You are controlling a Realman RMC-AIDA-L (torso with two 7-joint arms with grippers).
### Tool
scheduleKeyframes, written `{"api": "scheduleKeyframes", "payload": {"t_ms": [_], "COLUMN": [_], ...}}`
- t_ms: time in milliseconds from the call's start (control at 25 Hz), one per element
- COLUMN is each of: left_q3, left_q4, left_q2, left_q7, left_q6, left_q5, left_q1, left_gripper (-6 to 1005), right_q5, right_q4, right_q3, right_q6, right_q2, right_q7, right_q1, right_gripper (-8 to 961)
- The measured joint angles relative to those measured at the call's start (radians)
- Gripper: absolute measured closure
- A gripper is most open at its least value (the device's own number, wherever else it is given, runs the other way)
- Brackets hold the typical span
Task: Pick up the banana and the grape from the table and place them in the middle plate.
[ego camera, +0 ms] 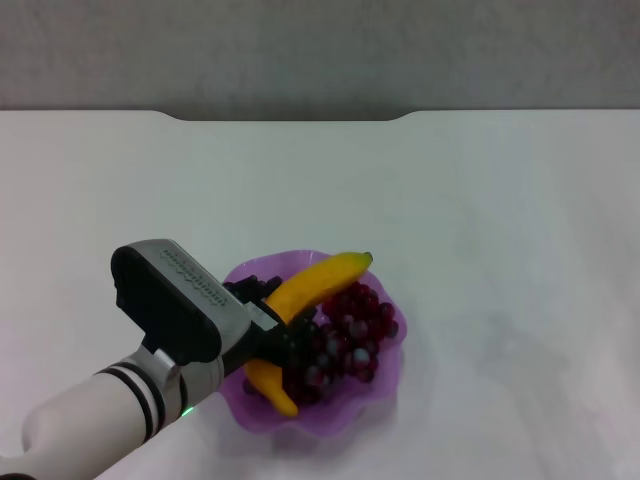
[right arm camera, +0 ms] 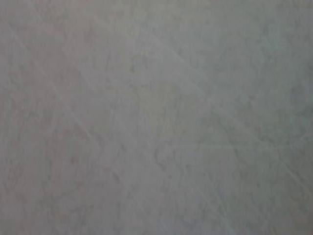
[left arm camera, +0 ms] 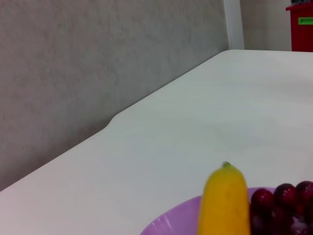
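Note:
The banana (ego camera: 318, 281) lies slanted across the purple middle plate (ego camera: 385, 375), its greenish tip past the far rim and its other end low near the front rim. The grape (ego camera: 348, 335) bunch rests inside the plate beside it. My left gripper (ego camera: 277, 325) reaches in from the near left and its black fingers (ego camera: 256, 292) straddle the banana's middle, shut on it. In the left wrist view the banana (left arm camera: 225, 203) stands close ahead, with the grape (left arm camera: 286, 205) and the plate's rim (left arm camera: 166, 225) beside it. The right gripper is out of view.
The white table (ego camera: 480, 200) stretches around the plate, with a notched far edge and a grey wall (ego camera: 320, 50) behind it. A red box (left arm camera: 301, 27) stands far off beyond the table's end. The right wrist view holds only a plain grey surface.

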Motion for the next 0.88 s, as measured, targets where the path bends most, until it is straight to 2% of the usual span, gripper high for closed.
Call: {"api": "scheduleKeyframes", "payload": {"t_ms": [160, 360, 560, 720, 760, 800, 880], "left_q3": [-0.003, -0.006, -0.030, -0.037, -0.038, -0.038, -0.041], "left_q4": [-0.016, -0.043, -0.123, -0.164, -0.186, -0.186, -0.193], "left_q2": [0.001, 0.008, 0.024, 0.034, 0.038, 0.038, 0.039], "left_q7": [0.001, 0.001, 0.005, 0.017, 0.029, 0.029, 0.035], "left_q6": [0.005, 0.005, 0.036, 0.107, 0.197, 0.197, 0.287], "left_q5": [-0.003, -0.004, 0.001, 0.001, 0.001, 0.001, 0.001], "left_q1": [0.009, 0.022, 0.056, 0.079, 0.099, 0.099, 0.116], "left_gripper": [508, 285, 118, 123, 124, 125, 128], "right_q5": [0.000, 0.004, 0.006, 0.006, 0.006, 0.006, 0.006], "right_q4": [0.000, 0.000, 0.000, 0.000, 0.000, 0.000, -0.001], "right_q3": [0.000, 0.000, 0.000, 0.000, 0.000, 0.000, 0.000], "right_q6": [0.000, 0.000, 0.000, 0.001, 0.001, 0.001, 0.001], "right_q2": [0.000, 0.000, -0.001, -0.001, -0.001, -0.001, -0.001], "right_q7": [0.000, 0.000, 0.000, 0.000, 0.000, 0.000, 0.000], "right_q1": [0.000, 0.000, 0.000, 0.002, 0.003, 0.003, 0.003], "right_gripper": [946, 946, 946, 946, 946, 947, 947]}}
